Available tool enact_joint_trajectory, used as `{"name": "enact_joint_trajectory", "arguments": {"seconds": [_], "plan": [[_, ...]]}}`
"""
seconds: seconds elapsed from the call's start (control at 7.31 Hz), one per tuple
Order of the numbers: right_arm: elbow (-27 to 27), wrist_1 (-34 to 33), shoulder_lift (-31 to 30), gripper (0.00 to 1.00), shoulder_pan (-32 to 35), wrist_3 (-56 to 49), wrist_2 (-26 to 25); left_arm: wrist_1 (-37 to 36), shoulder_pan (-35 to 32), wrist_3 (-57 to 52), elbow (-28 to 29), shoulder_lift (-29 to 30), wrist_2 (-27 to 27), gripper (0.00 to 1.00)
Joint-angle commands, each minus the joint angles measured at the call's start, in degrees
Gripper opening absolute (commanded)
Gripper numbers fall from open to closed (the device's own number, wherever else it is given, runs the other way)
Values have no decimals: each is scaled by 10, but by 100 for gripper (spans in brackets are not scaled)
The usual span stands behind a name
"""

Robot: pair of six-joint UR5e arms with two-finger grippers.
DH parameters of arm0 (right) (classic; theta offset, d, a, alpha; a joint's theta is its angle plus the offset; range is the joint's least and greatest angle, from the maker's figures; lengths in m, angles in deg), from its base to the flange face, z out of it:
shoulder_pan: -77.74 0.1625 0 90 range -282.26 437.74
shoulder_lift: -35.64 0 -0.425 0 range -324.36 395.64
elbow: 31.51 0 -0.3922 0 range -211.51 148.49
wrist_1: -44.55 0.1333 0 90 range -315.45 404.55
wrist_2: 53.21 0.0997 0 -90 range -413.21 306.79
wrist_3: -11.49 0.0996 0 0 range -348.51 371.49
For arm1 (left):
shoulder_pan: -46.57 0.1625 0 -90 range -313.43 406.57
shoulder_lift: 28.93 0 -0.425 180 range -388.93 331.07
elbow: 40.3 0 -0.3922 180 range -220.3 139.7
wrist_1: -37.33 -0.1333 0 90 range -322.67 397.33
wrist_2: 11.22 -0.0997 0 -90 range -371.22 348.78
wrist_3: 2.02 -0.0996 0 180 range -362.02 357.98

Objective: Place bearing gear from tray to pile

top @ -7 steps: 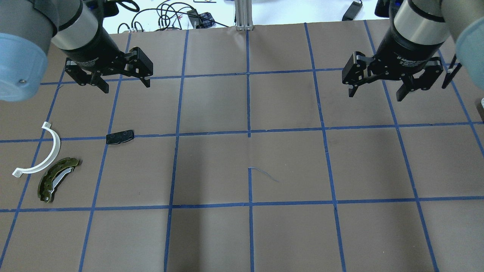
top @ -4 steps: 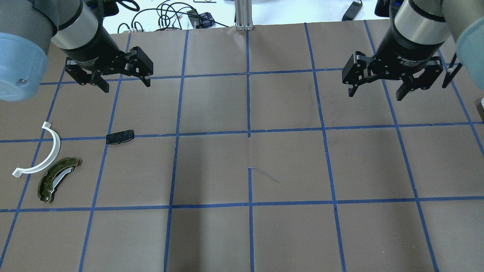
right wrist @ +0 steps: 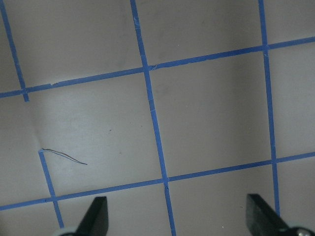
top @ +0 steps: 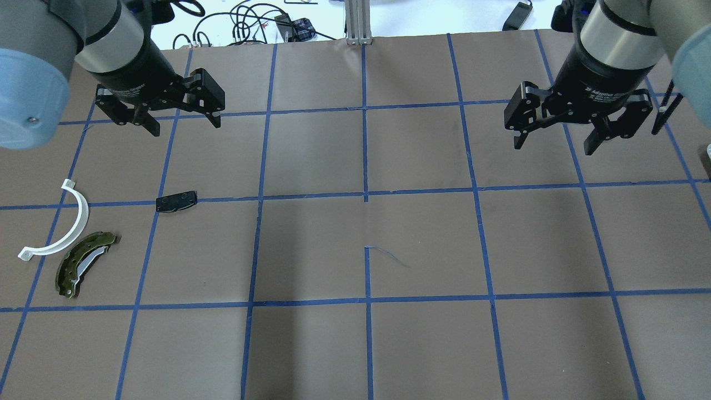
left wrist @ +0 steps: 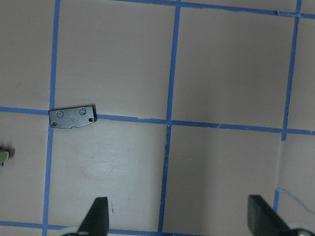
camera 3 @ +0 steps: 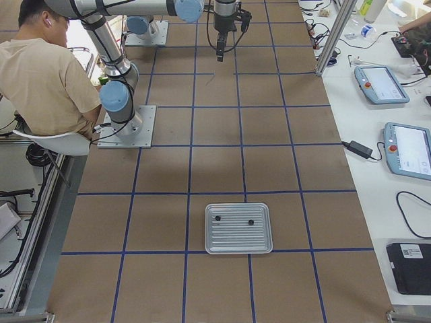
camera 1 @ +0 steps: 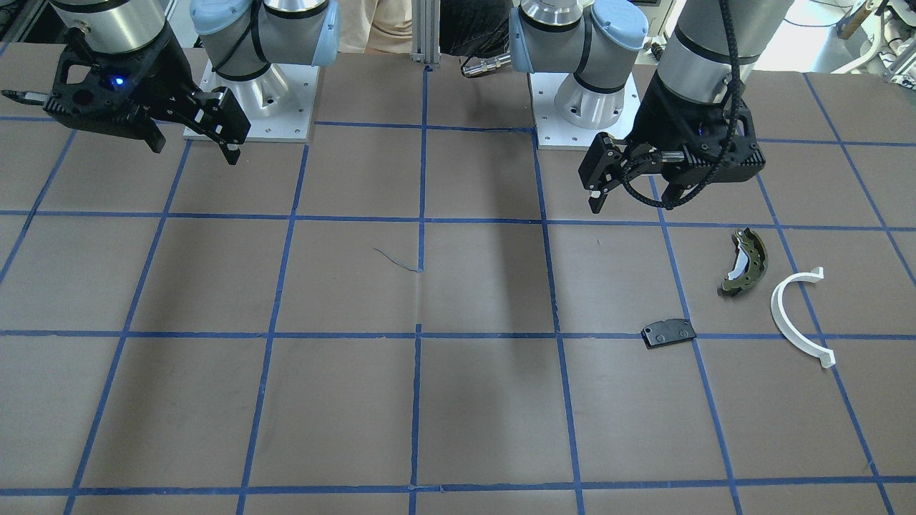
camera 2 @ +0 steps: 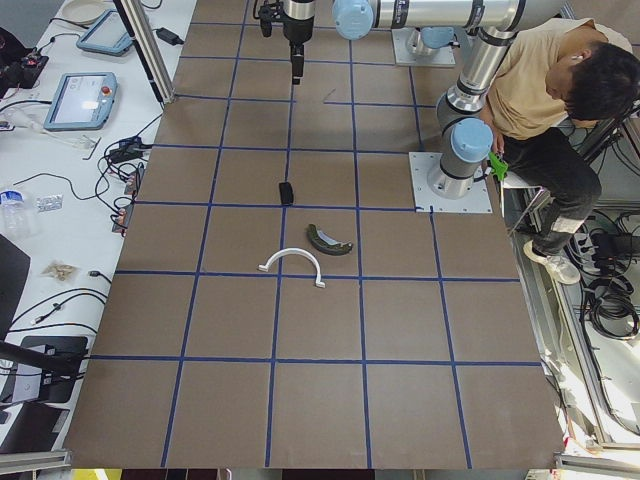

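The pile lies on the table's left side: an olive-green brake shoe [top: 83,264], a white half-ring [top: 66,222] and a small flat black pad [top: 176,201]. The pad also shows in the left wrist view [left wrist: 72,117]. My left gripper [top: 185,129] hovers open and empty over the table. My right gripper [top: 553,148] hovers open and empty over bare table at the far right. A silver tray [camera 3: 238,250] shows only in the exterior right view, near the table's end on my right. Two small dark parts [camera 3: 217,218] lie in it; I cannot tell which is the bearing gear.
The brown table carries a blue tape grid. An aluminium post [top: 358,22] and cables [top: 244,22] stand at the far edge. A seated person [camera 3: 47,74] is beside the arm bases [camera 1: 250,93]. Tablets [camera 3: 411,148] lie on a side bench.
My right gripper has shifted slightly toward the near side, still open. The left gripper and the pile have not moved.
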State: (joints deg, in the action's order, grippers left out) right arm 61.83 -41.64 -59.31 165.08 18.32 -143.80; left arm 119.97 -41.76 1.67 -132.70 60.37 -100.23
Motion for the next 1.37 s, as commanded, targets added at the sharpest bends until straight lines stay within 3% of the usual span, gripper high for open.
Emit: {"name": "enact_joint_trajectory", "arguments": {"seconds": [0.0,0.82,1.09,1.23], "plan": [[0,3,0,100,-2,0,1,1,0,0,-1,0,0,100],[0,1,2,100,-15,-4,-12,1,-1,0,0,4,0,100],[0,1,10,100,-99,-33,-11,2,0,-1,-1,-3,0,100],[0,-5,21,100,-143,-104,-12,0,0,-1,3,3,0,100]]}}
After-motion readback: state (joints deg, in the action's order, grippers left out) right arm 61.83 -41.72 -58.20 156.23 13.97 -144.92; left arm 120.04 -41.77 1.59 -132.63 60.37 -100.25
